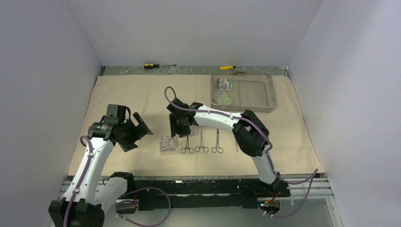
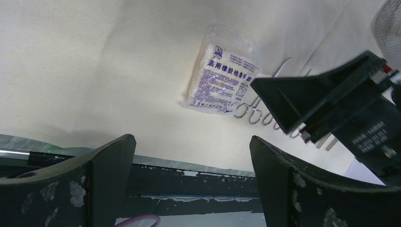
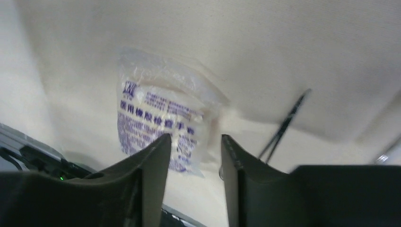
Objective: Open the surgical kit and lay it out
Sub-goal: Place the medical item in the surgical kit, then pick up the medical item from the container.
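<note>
The beige wrap cloth (image 1: 142, 90) lies spread flat over the table. The wire-mesh tray (image 1: 267, 94) stands on it at the back right with two packets (image 1: 223, 84) inside. A third printed packet (image 1: 167, 144) lies near the front, with three steel clamps (image 1: 202, 143) and tweezers (image 1: 236, 144) in a row to its right. My right gripper (image 1: 179, 132) hovers just above and behind that packet (image 3: 156, 118), its jaws partly apart with nothing between them (image 3: 194, 142). My left gripper (image 1: 136, 134) hangs left of the packet (image 2: 222, 78), wide open and empty (image 2: 193, 146).
Two yellow-and-black screwdrivers (image 1: 152, 65) (image 1: 227, 67) lie on the bare strip behind the cloth. White walls close in the left, back and right. The table's dark front rail (image 2: 189, 175) runs just below the cloth's near edge.
</note>
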`<state>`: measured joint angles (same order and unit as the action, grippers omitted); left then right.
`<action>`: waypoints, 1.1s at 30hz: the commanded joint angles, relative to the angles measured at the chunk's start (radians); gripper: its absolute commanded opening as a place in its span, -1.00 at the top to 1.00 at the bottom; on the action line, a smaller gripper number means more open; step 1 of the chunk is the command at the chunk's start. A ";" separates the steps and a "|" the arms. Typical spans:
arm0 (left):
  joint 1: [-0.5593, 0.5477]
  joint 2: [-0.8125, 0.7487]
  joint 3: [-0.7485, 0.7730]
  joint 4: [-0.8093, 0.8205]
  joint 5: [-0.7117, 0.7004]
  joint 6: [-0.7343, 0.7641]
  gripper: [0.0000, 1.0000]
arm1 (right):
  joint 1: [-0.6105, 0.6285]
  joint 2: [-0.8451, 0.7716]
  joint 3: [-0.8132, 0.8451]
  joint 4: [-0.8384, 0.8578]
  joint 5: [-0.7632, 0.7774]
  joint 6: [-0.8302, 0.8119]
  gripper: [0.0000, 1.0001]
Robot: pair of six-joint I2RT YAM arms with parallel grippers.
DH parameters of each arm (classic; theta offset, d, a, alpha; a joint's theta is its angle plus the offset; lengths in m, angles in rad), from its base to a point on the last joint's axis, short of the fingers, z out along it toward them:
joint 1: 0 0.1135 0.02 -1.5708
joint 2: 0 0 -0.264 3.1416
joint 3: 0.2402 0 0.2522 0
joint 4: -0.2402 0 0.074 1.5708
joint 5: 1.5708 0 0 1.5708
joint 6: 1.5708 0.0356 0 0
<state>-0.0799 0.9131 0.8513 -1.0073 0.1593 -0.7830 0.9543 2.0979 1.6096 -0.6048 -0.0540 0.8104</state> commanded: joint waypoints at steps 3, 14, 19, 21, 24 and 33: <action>-0.001 0.013 0.102 -0.005 -0.049 0.036 -0.95 | -0.041 -0.234 0.108 -0.117 0.118 -0.061 -0.12; -0.001 0.096 0.174 0.127 0.032 0.090 -0.95 | -0.551 -0.486 -0.085 -0.030 0.102 -0.278 -0.15; -0.001 0.203 0.213 0.223 0.104 0.117 -0.94 | -0.701 -0.334 0.002 -0.024 -0.039 -0.435 -0.15; -0.001 0.257 0.241 0.246 0.120 0.131 -0.93 | -0.739 -0.244 0.059 -0.046 -0.115 -0.508 -0.10; -0.001 0.340 0.291 0.256 0.121 0.143 -0.92 | -0.777 -0.116 0.142 -0.075 -0.170 -0.588 0.00; -0.001 0.543 0.411 0.260 0.157 0.161 -0.90 | -0.801 0.133 0.346 -0.012 -0.281 -0.588 0.09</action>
<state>-0.0799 1.4078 1.1999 -0.7719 0.2756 -0.6491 0.1577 2.2009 1.8339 -0.6727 -0.2481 0.2317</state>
